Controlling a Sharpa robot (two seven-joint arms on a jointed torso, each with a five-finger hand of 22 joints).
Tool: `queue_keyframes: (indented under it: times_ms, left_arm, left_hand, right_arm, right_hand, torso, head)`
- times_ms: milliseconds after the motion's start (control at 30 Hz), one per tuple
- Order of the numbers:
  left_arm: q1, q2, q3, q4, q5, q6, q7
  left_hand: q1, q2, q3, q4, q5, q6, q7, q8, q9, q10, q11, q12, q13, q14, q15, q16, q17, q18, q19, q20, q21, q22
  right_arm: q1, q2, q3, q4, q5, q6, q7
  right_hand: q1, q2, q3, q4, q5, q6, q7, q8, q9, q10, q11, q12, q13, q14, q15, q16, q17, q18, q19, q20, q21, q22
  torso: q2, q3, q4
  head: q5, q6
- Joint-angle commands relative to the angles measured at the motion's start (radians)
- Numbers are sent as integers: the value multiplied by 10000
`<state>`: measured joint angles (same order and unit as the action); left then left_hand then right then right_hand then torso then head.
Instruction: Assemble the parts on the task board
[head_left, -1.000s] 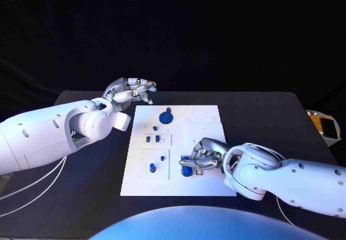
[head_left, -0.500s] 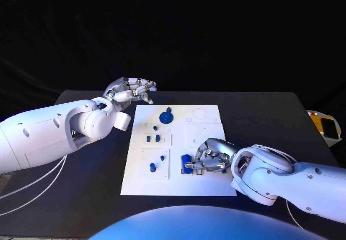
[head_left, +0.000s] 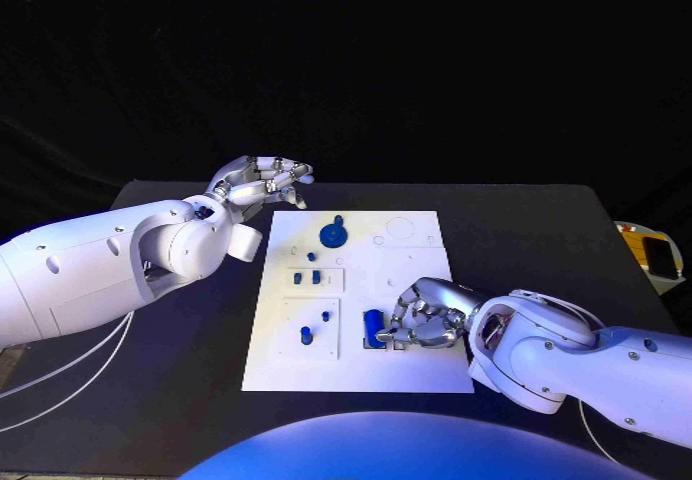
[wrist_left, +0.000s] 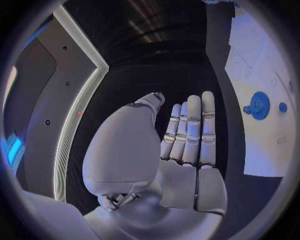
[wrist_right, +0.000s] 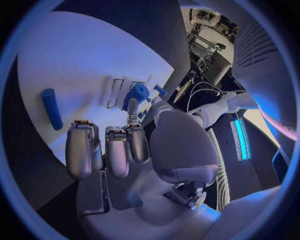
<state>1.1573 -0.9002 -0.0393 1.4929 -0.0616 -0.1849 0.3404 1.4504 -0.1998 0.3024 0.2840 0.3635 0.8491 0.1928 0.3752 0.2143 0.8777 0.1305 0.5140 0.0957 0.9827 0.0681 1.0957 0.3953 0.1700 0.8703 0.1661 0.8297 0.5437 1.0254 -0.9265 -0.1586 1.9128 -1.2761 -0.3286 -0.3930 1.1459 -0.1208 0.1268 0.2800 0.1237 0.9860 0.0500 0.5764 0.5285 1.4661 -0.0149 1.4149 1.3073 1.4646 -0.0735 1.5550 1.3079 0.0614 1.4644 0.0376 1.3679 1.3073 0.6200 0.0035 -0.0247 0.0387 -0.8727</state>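
Note:
The white task board (head_left: 411, 365) lies mid-table. A blue cylinder (head_left: 374, 328) lies flat on its near right part, also seen in the right wrist view as the blue cylinder (wrist_right: 52, 107) on the board (wrist_right: 81, 60). My right hand (head_left: 427, 314) hovers just right of it with its fingers bent, holding nothing, and a fingertip overlaps the cylinder's edge in the head view. A blue gear (head_left: 333, 236) stands at the board's far end. My left hand (head_left: 261, 181) hangs off the board's far left corner, and its slightly bent fingers (wrist_left: 190, 130) hold nothing.
Small blue pieces stand in the left-hand recesses: a pair (head_left: 304, 278) mid-board and two more (head_left: 306, 335) nearer me. The left wrist view shows the gear (wrist_left: 258, 106) and a small blue piece (wrist_left: 282, 106). A yellow object (head_left: 652, 252) sits off the table's right edge.
My right hand has drawn slightly right and mostly off the blue cylinder, which now lies mostly uncovered on the board. The left hand has not moved.

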Motion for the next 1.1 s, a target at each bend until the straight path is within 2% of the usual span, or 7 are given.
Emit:
queue_keyframes:
  times_ms: [33,267,533,1033,1100]
  left_arm:
    - [5,15,4,25,17,167,41]
    - [4,20,2,30,17,184,36]
    - [4,24,1,54,24,238,7]
    - [4,-2,-1,58,26,286,-16]
    - [4,-2,-1,56,26,289,-17]
  left_hand:
    - [97,-21,30,-41,31,-52,12,-20,-9,-12,59,-5,-8,-59,12,12,-9,122,62,30,-68,-9]
    - [97,-21,30,-41,31,-52,12,-20,-9,-12,59,-5,-8,-59,12,12,-9,122,62,30,-68,-9]
    - [97,6,38,-24,33,-42,17,-15,-9,-6,65,-4,-11,-79,20,6,-11,120,53,34,-81,-14]
    - [97,10,38,-19,32,-37,17,-12,-10,-5,67,-4,-13,-87,23,4,-12,119,49,36,-87,-17]
    - [104,11,40,-20,33,-35,16,-10,-10,-5,67,-4,-14,-92,24,4,-13,119,47,37,-90,-18]
  right_arm:
    - [1,87,0,-140,-148,318,162]
    - [4,392,-1,-540,-291,339,96]
    - [-23,803,-11,-798,-431,441,57]
    - [-44,852,-19,-910,-905,511,-115]
    - [-45,871,-19,-923,-1071,418,-192]
  right_hand:
    - [127,55,63,-23,-34,-14,-17,13,-12,247,-75,76,1351,969,-77,32,2149,-190,303,-77,17,1982]
    - [296,145,138,-31,21,15,-32,14,-17,264,-88,99,1375,972,-85,36,2168,-196,316,-81,42,1996]
    - [565,205,249,-85,10,19,-53,-2,-28,270,-106,101,1385,967,-101,29,2141,-188,306,-93,5,1992]
    - [1357,26,443,-366,-390,60,-87,-56,-76,298,-138,141,1441,964,-129,22,2128,-185,301,-117,-30,2003]
    - [1549,72,563,-433,-647,86,-101,-77,-97,307,-152,150,1454,964,-142,22,2129,-184,301,-129,-38,2007]
  torso:
    - [4,0,-4]
    - [19,11,16]
    - [13,0,15]
    - [4,0,-3]
    - [5,2,-4]
  head:
    - [-14,1]
    - [-9,1]
    - [-16,1]
    - [-41,1]
    - [-49,1]
